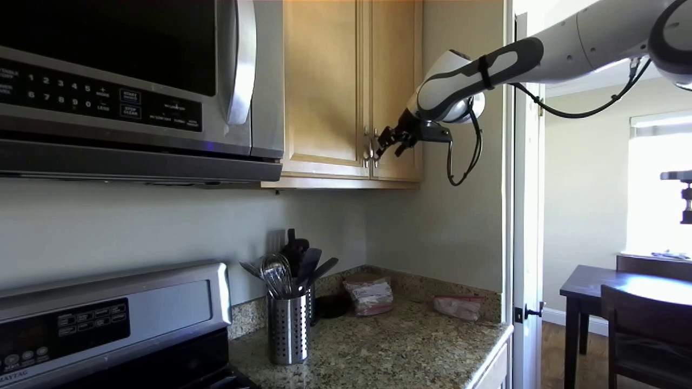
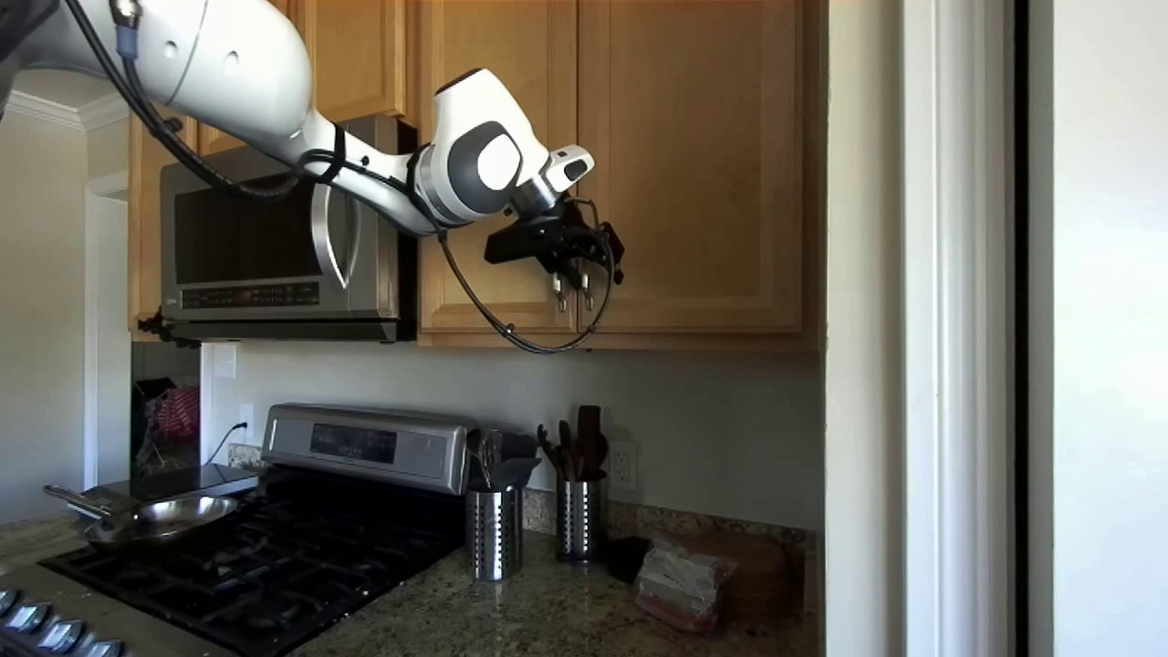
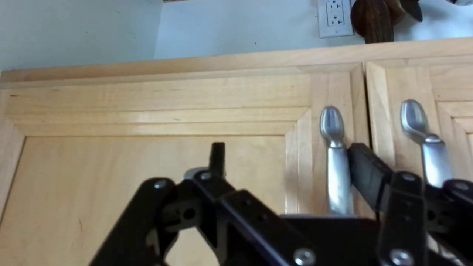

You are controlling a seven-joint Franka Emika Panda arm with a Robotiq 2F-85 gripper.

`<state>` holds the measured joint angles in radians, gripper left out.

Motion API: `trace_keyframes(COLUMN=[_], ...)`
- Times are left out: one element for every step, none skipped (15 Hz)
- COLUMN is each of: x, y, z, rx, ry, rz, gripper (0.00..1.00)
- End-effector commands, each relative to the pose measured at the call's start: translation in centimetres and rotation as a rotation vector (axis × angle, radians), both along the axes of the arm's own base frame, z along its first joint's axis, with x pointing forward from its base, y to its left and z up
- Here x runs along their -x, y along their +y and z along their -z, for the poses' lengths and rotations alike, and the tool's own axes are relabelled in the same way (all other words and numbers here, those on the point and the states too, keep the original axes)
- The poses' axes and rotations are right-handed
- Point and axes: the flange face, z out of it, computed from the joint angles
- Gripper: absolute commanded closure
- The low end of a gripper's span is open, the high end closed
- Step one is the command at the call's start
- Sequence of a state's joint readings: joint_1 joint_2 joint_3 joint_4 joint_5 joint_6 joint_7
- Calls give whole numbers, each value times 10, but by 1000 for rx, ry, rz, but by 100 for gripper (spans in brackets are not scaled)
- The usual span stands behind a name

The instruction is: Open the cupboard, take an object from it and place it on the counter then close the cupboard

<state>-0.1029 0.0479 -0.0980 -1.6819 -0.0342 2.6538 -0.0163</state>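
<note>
Wrist view, handle (image 3: pixel 337 166): between fingers (image 3: pixel 369 175), just beside the seam-side one, perhaps touching.
Handle's long axis: upright.
Cupboard (image 3: pixel 155 177): closed.
Gripper (image 3: pixel 288 159): spread wide, gripping nothing.

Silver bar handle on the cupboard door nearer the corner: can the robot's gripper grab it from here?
Probably yes: the gripper is open, its fingers flank the silver bar handle in the wrist view, and nothing visible blocks them.

Place is a home kitchen: microwave (image 1: pixel 124 81), stove (image 2: pixel 274 566), skillet (image 2: pixel 169 520), wooden cupboard (image 1: pixel 324 81) over granite counter (image 1: pixel 389 346), steel holder (image 1: pixel 288 332) of cooking utensils (image 1: pixel 277 275). Past a white door (image 1: pixel 530 227) there's a dark table (image 1: pixel 594 278), chair (image 1: pixel 649 329), bright window (image 1: pixel 651 205).
</note>
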Motion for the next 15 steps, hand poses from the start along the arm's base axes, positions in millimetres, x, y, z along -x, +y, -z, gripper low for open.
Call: trace_keyframes(x=[-10,-11,-12,-13,-14,-14,-14,-15,-15,-14,-11,-10,-6,-3,3], y=[-6,-4,0,2,3,6,8,9,12,14,13,12,10,9,4], z=[0,0,1,1,2,2,2,3,4,5,7,8,11,11,12], rx=[-23,-28,-33,-40,-46,-48,-49,-41,-33,-23,-8,6,27,41,54], ry=[-14,-9,-9,-13,-14,-14,-9,2,15,29,58,68,83,88,89], rz=[18,13,3,-4,-7,-10,-13,-12,-18,-16,-17,-13,-4,3,33], gripper=[47,52,59,65,73,78,84,90,92,95,94,91,91,91,91])
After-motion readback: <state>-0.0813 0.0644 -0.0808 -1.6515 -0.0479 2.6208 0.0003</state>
